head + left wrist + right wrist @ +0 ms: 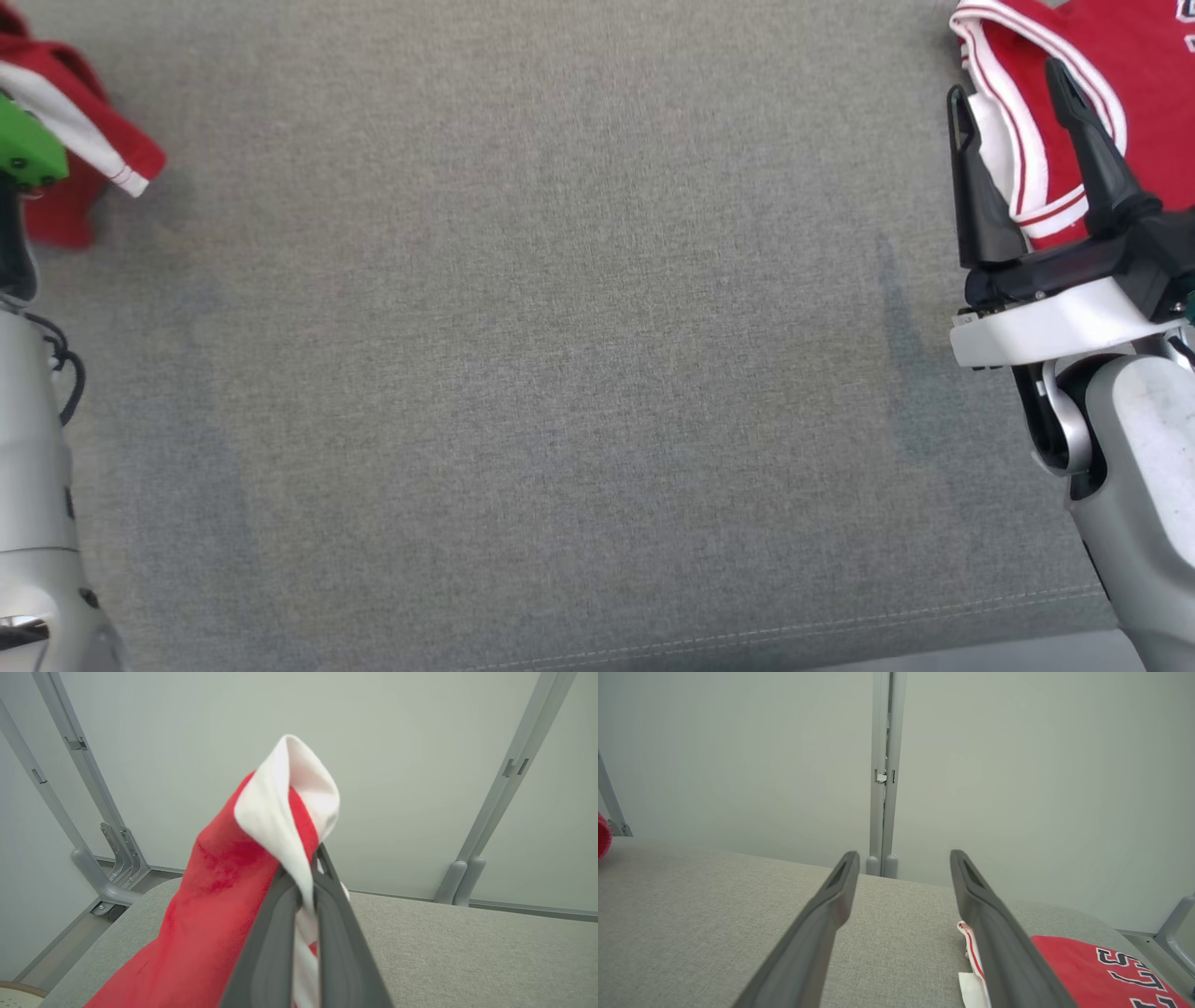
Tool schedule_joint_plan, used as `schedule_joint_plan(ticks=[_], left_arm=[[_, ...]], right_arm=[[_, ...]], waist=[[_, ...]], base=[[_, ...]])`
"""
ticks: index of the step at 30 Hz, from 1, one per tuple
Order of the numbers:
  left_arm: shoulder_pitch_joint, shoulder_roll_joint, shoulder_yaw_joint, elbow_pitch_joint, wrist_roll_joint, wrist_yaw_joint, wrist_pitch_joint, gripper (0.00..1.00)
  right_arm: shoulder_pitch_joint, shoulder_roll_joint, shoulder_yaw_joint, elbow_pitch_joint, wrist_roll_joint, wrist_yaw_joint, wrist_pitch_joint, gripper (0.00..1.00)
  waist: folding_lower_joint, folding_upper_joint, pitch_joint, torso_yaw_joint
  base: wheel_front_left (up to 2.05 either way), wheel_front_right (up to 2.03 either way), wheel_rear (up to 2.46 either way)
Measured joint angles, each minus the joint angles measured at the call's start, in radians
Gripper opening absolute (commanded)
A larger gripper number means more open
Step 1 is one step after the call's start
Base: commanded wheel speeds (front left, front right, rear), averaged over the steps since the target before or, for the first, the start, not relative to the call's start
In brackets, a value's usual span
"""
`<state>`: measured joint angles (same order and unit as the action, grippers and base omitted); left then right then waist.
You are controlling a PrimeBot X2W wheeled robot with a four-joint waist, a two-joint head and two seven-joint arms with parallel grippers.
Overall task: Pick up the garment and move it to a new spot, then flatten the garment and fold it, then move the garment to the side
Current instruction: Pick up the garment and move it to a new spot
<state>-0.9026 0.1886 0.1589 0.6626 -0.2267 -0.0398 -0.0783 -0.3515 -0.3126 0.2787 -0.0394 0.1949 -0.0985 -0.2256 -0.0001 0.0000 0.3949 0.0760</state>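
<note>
The left gripper is clenching its two dark fingers on a fold of a soft red garment with a broad white band. The cloth is bunching above the fingertips and draping away down the left of the wrist view. Pinching the banded edge is, I judge, giving a firm hem to carry the piece by, as the opening step of moving it to a new spot. In the head view this cloth is hanging at the far upper left and casting a shadow, so it seems to be raised off the grey woven upholstered surface. That surface is showing a fine, matte weave, with a stitched seam running along its near edge.

The right gripper is standing released, fingers spread wide and grasping nothing. It is hovering by the striped white trim of a red jersey with dark outlined lettering, which is lying at the far upper right. Bare surface is lying between the two red pieces, and whether they are joining beyond the frame I cannot tell.
</note>
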Motion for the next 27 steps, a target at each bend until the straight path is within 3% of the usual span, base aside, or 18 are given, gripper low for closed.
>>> schedule_joint_plan(ticks=[4, 11, 18, 27], left_arm=[[0.013, -0.034, -0.031, -0.035, -0.002, -0.049, -0.033, 0.0], [0.111, -0.064, -0.1, -0.069, -0.003, -0.068, -0.047, 0.0], [0.261, -0.166, -0.207, -0.094, -0.015, -0.083, -0.026, 0.0], [0.35, -0.174, -0.333, -0.158, -0.065, -0.084, -0.018, 0.0]], right_arm=[[0.021, 0.009, 0.001, 0.023, 0.002, 0.0, -0.003, 1.0], [0.067, 0.045, 0.023, 0.06, 0.029, 0.0, -0.012, 1.0], [0.132, 0.061, 0.032, 0.084, 0.043, 0.0, -0.013, 1.0], [0.152, 0.065, 0.048, 0.081, 0.044, 0.0, -0.013, 1.0]], waist=[[0.0, 0.0, -0.053, 0.006], [0.0, 0.0, -0.151, 0.009], [0.0, 0.0, -0.244, -0.005], [0.0, 0.0, -0.311, -0.051]], base=[[0.0, 0.0, 0.0], [0.0, 0.0, 0.0], [0.0, 0.0, 0.0], [0.0, 0.0, 0.0]])
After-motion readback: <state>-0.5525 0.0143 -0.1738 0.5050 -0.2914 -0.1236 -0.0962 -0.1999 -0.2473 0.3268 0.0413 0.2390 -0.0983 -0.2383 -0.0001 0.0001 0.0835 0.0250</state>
